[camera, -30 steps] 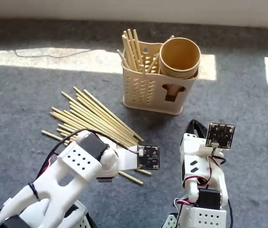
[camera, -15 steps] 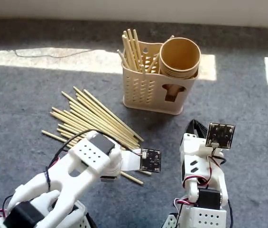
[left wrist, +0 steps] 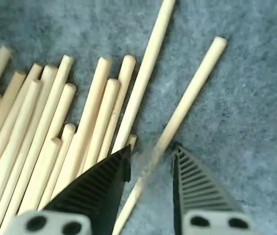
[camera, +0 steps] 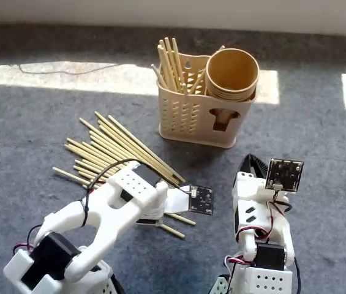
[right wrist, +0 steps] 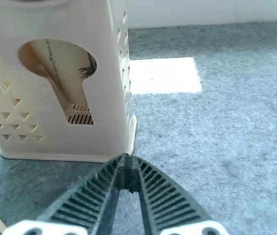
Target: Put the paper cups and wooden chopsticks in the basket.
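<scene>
The left hand [left wrist: 152, 148] has come down, open astride a loose chopstick [left wrist: 188, 93]

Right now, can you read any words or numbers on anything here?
No text here can be read.
The paper cup, seen through the cutout of the basket, bears a dark leafy drawing and a thin line of marks: too small to read.
The chopsticks: no marks.

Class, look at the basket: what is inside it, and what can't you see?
Wooden chopsticks stand in one side of the basket; nested paper cups fill the other. Its walls mostly hide their lower parts.
</scene>
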### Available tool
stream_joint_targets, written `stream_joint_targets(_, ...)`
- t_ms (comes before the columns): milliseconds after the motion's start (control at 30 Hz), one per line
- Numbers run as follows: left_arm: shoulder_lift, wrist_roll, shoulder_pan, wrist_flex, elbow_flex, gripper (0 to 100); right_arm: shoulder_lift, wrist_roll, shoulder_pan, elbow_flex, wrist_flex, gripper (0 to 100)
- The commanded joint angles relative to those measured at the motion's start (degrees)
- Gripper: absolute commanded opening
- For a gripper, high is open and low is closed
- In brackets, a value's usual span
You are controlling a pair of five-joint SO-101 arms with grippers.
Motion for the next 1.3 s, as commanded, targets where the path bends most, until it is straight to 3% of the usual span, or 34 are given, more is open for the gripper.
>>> stream_joint_targets(0, 1.36, -0.53, 0.48, -1.05, -1.36, 10, -0.75, 0.70, 0.40, 5.67, -2.15, 0.5)
stream_joint_targets(233, 1.27, -0.26, 0.48, -0.44, -1.36, 6, -0.75, 0.70, 0.40, 5.67, -2.15, 0.5)
stream_joint_targets(433, 1.19, -0.18, 1.01, 3.34, -1.89, 6, -0.75, 0.70, 0.40, 5.67, -2.15, 0.5)
stream_joint_targets(700, 1.19, 0.18, 1.01, 14.15, -9.89, 1, -0.75, 0.70, 0.40, 5.67, -2.15, 0.5)
stream_joint_targets(900, 0.66, 2.99, 1.01, 15.65, -13.05, 1, -0.75, 0.70, 0.40, 5.67, -2.15, 0.5)
stream_joint_targets(1267, -24.22, 4.84, -0.31, 21.71, -13.23, 1, -0.75, 0.70, 0.40, 5.58, -2.15, 0.5)
